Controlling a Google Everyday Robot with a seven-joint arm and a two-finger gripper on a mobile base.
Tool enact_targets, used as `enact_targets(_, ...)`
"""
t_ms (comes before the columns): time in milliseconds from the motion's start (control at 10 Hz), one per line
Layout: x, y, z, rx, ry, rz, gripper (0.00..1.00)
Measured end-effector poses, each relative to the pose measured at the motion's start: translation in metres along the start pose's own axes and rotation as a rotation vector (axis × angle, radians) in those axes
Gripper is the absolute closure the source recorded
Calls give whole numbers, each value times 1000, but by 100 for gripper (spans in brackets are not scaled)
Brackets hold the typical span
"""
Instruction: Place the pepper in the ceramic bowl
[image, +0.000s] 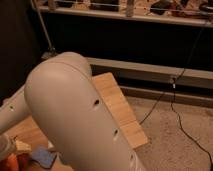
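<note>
Most of the camera view is filled by the robot arm (75, 115), a big cream-white shell running from bottom centre up to an elbow and back down toward lower left; it blocks the bulk of the wooden table (117, 102); gripper sits somewhere at the bottom-left corner behind the arm, hidden, so cannot tell its jaw state; an orange patch (11, 162) shows at the bottom-left edge, touching the frame border, cannot tell whether it's the pepper or the ceramic bowl; just right of it, a blue cloth (44, 156) lies on the table; black cable (186, 132) trails across the speckled floor at right; dark shelving (125, 12) behind.
</note>
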Motion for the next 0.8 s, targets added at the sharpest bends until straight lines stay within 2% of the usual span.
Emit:
enact_targets(100,-8,1,-1,4,-10,-4,20)
enact_targets(400,-67,6,-11,27,-113,-40,20)
enact_targets(500,-79,5,-14,35,-135,-40,20)
enact_targets(600,-88,3,-15,44,-150,-38,20)
enact_targets(800,-88,3,-15,43,-147,-37,20)
